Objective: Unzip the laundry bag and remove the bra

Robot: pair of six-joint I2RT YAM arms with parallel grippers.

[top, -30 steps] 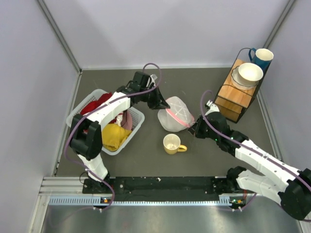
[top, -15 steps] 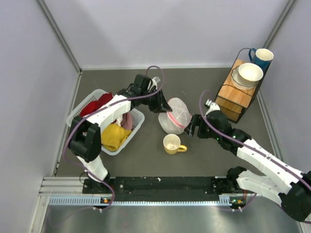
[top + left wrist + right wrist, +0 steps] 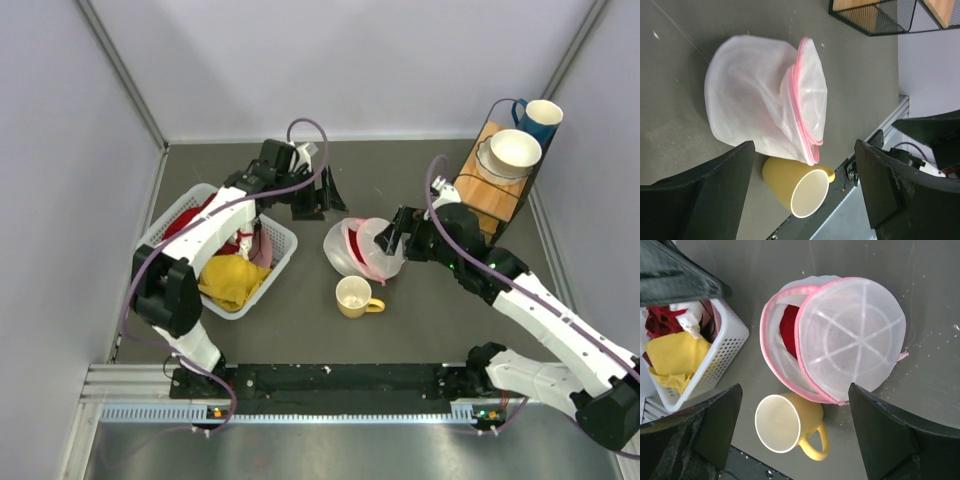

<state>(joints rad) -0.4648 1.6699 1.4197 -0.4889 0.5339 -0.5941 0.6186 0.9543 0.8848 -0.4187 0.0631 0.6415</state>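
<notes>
laundry bag [image 3: 350, 252] between both | left end effector [image 3: 322, 203] spread | right end effector [image 3: 392, 233] spread, beside bag

Left gripper [image 3: 322, 197] upper centre, right gripper [image 3: 391, 232] mid-frame (facing each other); both jaws spread wide, gripping nothing.

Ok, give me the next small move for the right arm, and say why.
Probably lower the right gripper into the opening and pinch the cloth inside. The laundry bag lies unzipped with its round lid swung aside, and red cloth with white around it shows in the gap. Both grippers are open and empty, and the left gripper hangs farther off.
</notes>
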